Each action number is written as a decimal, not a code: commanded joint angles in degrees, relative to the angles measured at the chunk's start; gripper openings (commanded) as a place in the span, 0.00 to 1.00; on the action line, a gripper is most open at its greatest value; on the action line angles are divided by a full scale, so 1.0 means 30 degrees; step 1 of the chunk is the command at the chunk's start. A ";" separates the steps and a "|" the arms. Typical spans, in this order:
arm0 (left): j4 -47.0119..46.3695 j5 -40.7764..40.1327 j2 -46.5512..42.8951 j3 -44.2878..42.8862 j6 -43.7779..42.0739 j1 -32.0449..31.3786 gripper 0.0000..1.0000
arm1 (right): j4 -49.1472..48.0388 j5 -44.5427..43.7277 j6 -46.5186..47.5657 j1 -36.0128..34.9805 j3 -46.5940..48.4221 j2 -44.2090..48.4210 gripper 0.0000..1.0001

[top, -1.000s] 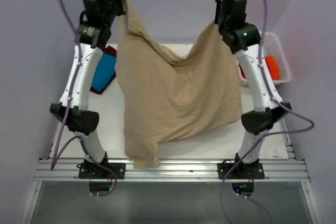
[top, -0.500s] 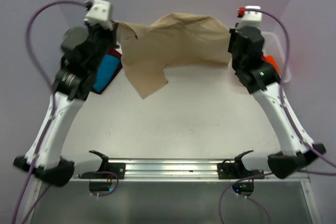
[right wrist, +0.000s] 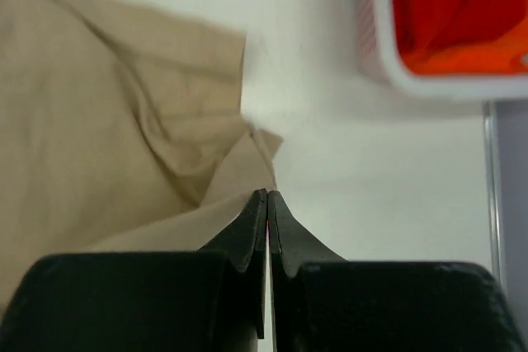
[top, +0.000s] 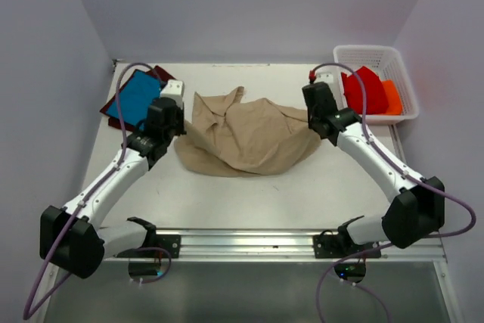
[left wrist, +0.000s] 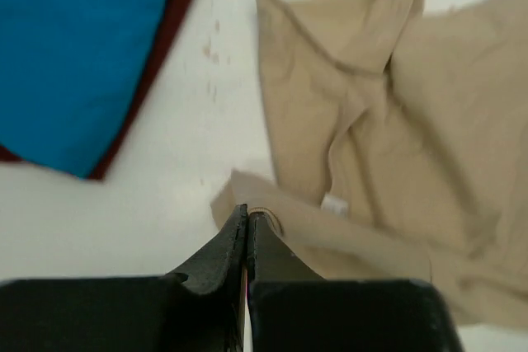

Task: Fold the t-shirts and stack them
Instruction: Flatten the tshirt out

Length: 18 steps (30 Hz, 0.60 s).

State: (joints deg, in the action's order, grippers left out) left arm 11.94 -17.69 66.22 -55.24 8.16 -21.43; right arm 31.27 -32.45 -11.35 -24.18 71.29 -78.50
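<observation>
**Tan shirt down, not flat: spread step**

The tan t-shirt [top: 246, 138] lies rumpled mid-table [top: 265, 194], with creases and a sleeve bunched at the far side. The left gripper [left wrist: 247, 216] and right gripper [right wrist: 268, 198] each have their fingers pressed together on an edge of it, left and right sides, raised above the table. The blue t-shirt [top: 134, 98] sits folded on the maroon t-shirt [top: 160, 73] at far left. The basket [top: 378, 52] at far right holds red and orange cloth [top: 367, 88].

Judgement: this is layout before the fold. Next move should tension the cloth outward to flatten it, then release.
</observation>
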 commanded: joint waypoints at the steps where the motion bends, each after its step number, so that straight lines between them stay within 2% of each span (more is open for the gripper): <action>1: 0.0822 0.0942 -0.1794 0.1476 0.3691 -0.0005 0.00 | 0.1794 0.0648 -0.2071 -0.0871 -0.1199 0.1409 0.00; 5: 0.2080 0.1181 -0.3844 0.3293 0.4983 -0.0385 0.00 | 0.1968 0.0882 -0.2630 -0.2072 -0.3220 0.2405 0.00; 10: 0.4686 0.1531 -0.6714 0.3416 0.5920 -0.0503 0.00 | 0.3667 0.1733 -0.3332 -0.2717 -0.4044 0.3488 0.00; 18: 0.9812 0.4606 -0.9176 0.3034 0.7501 -0.0532 0.00 | 0.9259 0.3869 -0.4387 -0.3100 -0.2612 0.3931 0.00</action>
State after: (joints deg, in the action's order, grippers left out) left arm 33.26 -9.19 41.21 -44.69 26.98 -22.70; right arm 49.60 -24.77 -21.74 -33.15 60.03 -67.20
